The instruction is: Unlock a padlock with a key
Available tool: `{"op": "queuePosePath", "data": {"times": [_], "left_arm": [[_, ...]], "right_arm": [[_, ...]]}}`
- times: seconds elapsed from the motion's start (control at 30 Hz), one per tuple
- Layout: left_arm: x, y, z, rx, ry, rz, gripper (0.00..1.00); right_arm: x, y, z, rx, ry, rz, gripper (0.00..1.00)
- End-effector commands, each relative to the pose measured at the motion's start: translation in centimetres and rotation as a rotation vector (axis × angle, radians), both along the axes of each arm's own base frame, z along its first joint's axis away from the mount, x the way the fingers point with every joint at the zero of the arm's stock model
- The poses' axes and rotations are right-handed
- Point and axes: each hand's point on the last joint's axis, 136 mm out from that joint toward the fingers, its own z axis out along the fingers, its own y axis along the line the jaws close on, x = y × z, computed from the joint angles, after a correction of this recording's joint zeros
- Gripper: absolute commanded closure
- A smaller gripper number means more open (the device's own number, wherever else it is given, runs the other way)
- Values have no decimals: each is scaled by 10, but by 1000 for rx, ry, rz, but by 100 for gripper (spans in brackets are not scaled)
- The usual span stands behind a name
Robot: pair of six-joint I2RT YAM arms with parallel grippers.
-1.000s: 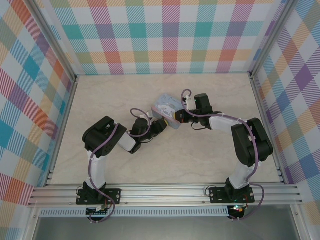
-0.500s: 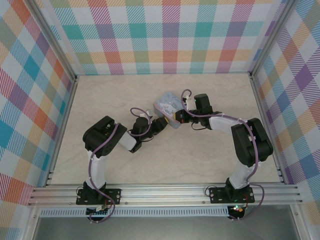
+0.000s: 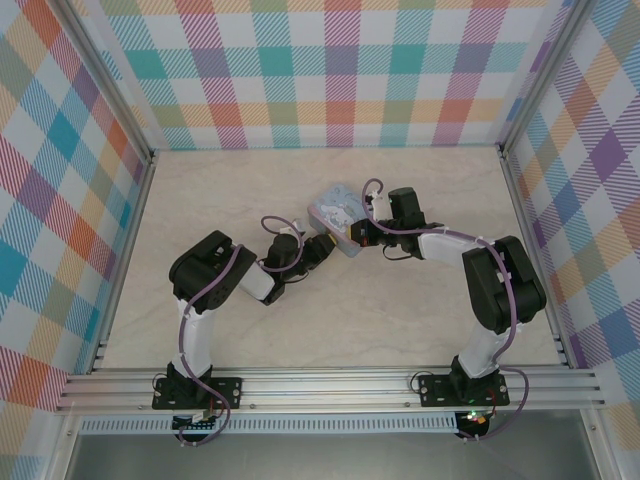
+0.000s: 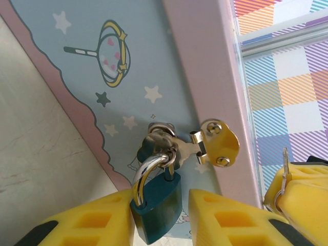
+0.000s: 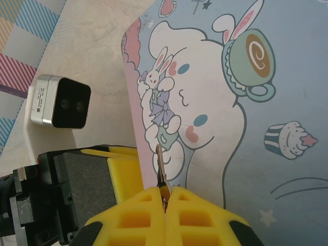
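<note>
Marbled tabletop (image 3: 400,320): left end effector (image 4: 162,210) apart astride one padlock (image 4: 157,204), right (image 5: 165,197) clamping one key (image 5: 159,166)

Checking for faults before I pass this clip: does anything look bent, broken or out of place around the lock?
Nothing stands out. The padlock hangs closed on the clasp of the tin, between the fingers of the left gripper; the right gripper pinches the key, which looks straight.

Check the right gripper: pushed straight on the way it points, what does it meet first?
Probably the tin. The right gripper, shut on the key, aims the key tip at the tin's cartoon face near its pink edge. Depth is unclear, so it might slip just past that edge.
</note>
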Motion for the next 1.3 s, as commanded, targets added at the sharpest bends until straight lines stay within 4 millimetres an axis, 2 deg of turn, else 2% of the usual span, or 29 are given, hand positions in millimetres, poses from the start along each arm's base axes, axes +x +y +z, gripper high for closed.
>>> {"op": "queuePosePath", "data": {"times": [0.0,0.43,0.6,0.7,0.83,1.07,1.17,1.27], "left_arm": [[6,-12,19,-54,-59,-9,69],[5,-10,19,-48,-61,-5,82],[-1,-8,23,-40,-64,-20,86],[-6,-6,28,-31,-70,-28,88],[-11,-5,36,-20,-75,-43,90],[-20,-1,45,-6,-76,-59,93],[-23,0,47,4,-73,-64,94],[-26,2,46,13,-70,-64,96]], "right_arm": [[-19,-4,-21,-31,88,13,99],[-20,-5,-13,-20,74,10,99],[-21,-10,2,1,47,6,99],[-22,-15,19,28,27,2,99],[-36,-18,30,36,31,24,99],[-64,-32,9,24,109,0,99],[-68,-38,-4,1,143,-22,99],[-68,-46,-10,-4,152,-63,99]]}}
